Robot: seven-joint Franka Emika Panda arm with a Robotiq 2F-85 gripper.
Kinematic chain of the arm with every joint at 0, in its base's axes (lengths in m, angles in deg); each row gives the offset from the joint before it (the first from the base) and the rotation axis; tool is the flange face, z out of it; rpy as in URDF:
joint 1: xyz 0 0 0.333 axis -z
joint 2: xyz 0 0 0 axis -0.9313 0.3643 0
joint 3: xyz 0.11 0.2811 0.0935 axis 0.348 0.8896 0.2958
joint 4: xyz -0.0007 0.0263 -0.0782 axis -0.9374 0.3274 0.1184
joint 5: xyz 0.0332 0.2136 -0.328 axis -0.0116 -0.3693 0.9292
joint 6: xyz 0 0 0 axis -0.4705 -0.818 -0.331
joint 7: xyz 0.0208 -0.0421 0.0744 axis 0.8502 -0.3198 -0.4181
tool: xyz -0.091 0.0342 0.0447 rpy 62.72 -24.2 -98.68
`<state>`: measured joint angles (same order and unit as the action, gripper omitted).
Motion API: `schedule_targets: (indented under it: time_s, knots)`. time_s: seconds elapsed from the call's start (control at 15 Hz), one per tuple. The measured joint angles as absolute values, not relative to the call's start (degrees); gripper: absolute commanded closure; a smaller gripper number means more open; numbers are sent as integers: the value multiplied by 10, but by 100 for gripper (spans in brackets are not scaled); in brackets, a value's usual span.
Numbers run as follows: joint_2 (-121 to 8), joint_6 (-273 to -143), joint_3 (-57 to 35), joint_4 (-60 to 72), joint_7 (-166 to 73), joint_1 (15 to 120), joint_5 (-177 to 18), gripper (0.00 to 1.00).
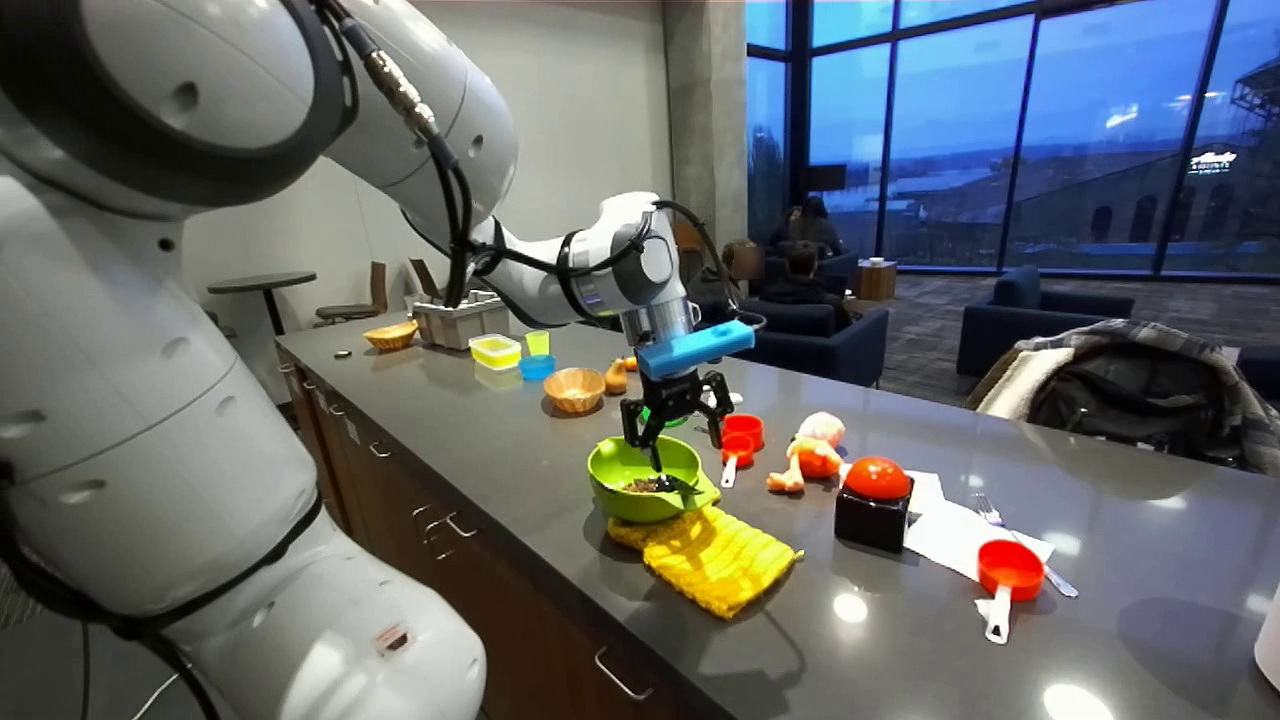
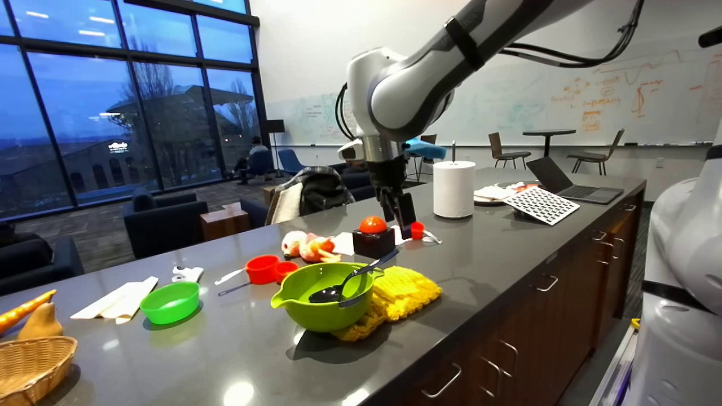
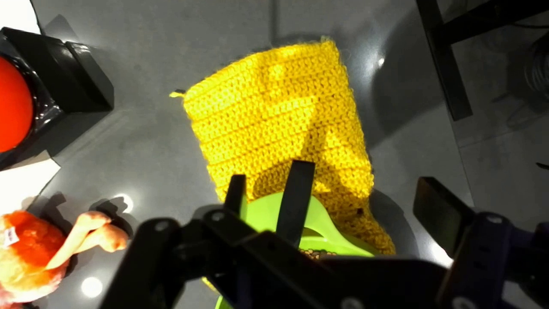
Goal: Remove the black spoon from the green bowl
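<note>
In an exterior view, the gripper (image 1: 685,455) is held raised near the green bowl (image 1: 628,506), fingers spread. In an exterior view, the black spoon (image 2: 326,294) is seen resting in the bowl, handle propped over the rim, bowl set partly on the yellow crocheted cloth (image 2: 403,293). In the wrist view, the spoon's handle is framed between the wide-apart fingers (image 3: 441,214).

Grey countertop (image 1: 915,640), as I monitored it
I saw a black box (image 1: 873,520) and an orange plush toy (image 1: 817,458) near the yellow cloth (image 1: 718,560), a wicker basket (image 2: 48,372) well apart from it.
</note>
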<state>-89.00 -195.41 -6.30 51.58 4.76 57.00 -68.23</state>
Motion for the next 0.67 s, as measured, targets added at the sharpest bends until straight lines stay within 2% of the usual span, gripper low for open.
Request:
schedule_targets:
  time_s: [0.4, 0.67]
  knots:
    - [-836, -1955, -55, 492, 51, 570, -702, 0]
    - [-761, -1953, -39, 421, 48, 570, -702, 0]
